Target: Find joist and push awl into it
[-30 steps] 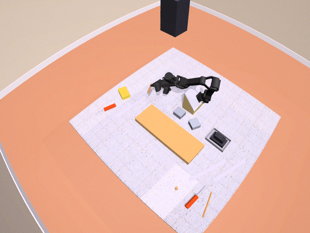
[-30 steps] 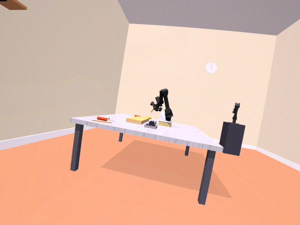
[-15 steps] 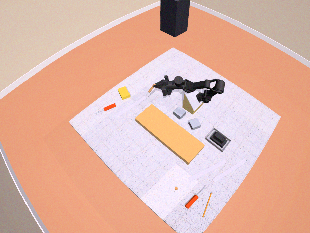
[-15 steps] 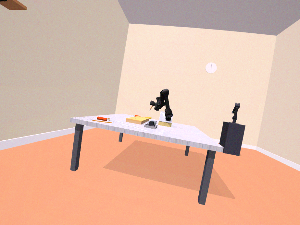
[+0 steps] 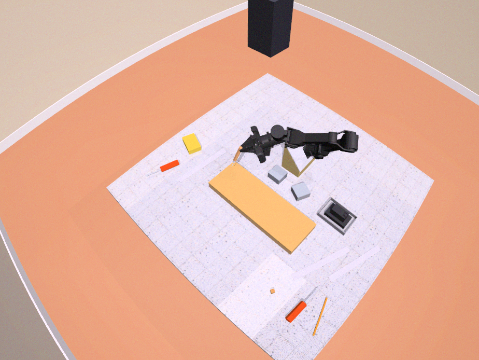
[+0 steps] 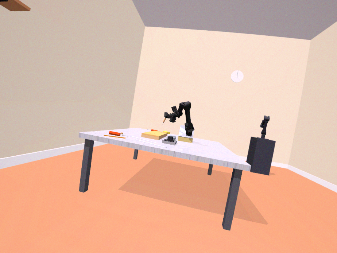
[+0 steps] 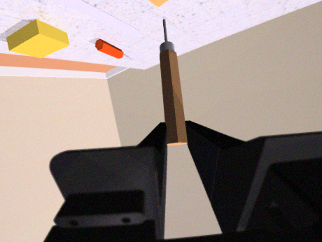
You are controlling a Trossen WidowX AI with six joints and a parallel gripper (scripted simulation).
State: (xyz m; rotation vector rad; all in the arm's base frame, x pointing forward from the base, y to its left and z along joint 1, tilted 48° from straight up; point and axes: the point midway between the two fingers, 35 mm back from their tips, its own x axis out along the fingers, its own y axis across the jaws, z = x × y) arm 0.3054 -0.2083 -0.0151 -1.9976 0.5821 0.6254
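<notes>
My gripper [image 5: 241, 148] [image 6: 165, 117] [image 7: 174, 126] is shut on the brown wooden handle of the awl [image 5: 237, 154] [image 6: 163, 120] [image 7: 171, 87]. It holds the awl in the air near the far left end of the floor panel, with the metal tip pointing down and somewhat tilted. The floor panel [image 5: 259, 207] [image 6: 154, 135] is a long orange-yellow board lying on the table; only one corner [image 7: 158, 2] shows in the wrist view. The black stud finder [image 5: 338, 214] [image 6: 170, 138] sits in the grey tray [image 5: 326, 221] [image 6: 166, 142], right of the panel. The joist is hidden.
Two grey blocks [image 5: 277, 174] [image 5: 300, 191] and a wedge-shaped block [image 5: 291, 162] stand between panel and arm base. A yellow block [image 5: 192, 143] [image 7: 38, 40] and a red screwdriver [image 5: 169, 165] [image 7: 109, 48] lie at left. Another red screwdriver [image 5: 296, 311] [image 6: 114, 133] and an orange stick [image 5: 320, 316] lie in front.
</notes>
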